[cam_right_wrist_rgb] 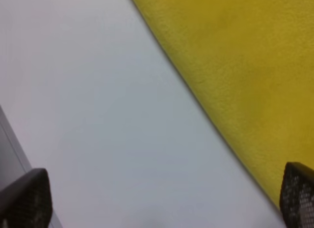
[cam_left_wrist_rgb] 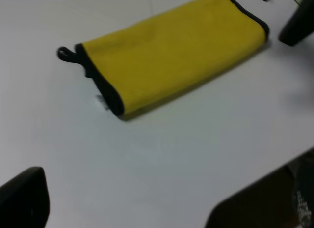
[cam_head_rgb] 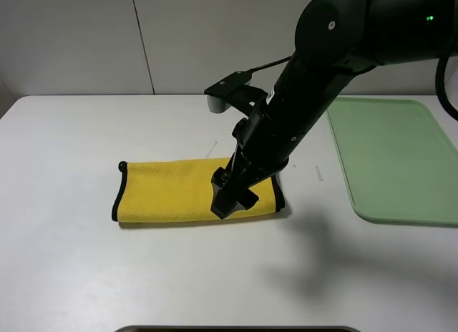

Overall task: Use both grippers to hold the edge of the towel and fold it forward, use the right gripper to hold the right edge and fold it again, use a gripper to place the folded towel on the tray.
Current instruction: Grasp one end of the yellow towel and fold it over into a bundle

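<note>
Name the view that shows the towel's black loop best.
Left wrist: the loop lies close and clear at the towel corner. Exterior high shows only a tiny bump; right wrist, just yellow cloth.

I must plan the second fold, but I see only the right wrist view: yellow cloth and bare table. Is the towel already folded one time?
Observer: Yes. In the high view the towel lies as a long narrow strip, with black trim at both short ends.
Operator: Where along the strip is the right gripper?
Observer: The right gripper is open over the right part of the strip, at its near long edge, not at the right end itself.
Operator: And where is the tray from there?
Observer: The tray lies on the table to the right of the towel, apart from it.
</note>
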{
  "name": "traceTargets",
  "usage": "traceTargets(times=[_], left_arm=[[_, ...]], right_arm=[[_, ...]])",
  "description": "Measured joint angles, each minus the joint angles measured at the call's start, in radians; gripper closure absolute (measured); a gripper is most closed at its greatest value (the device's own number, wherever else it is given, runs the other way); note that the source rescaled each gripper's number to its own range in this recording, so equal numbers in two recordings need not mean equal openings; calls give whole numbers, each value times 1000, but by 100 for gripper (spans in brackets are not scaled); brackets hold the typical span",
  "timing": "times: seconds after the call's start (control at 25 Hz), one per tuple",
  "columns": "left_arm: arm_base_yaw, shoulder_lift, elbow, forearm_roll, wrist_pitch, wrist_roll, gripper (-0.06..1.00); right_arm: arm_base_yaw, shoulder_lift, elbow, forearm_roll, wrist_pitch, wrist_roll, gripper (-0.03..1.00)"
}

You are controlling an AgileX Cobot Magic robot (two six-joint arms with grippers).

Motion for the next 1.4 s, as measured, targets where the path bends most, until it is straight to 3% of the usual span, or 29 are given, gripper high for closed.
traceTargets(times=[0.36,1.2,1.4], left_arm=[[0,-60,51,123,1,-62,-6],[1,-60,51,128,0,-63,-6],[87,-60,51,130,0,-63,-6]], right_arm=[[0,0,0,7,0,32,-3],[0,0,0,16,0,95,-3],[0,0,0,16,3,107,-3]])
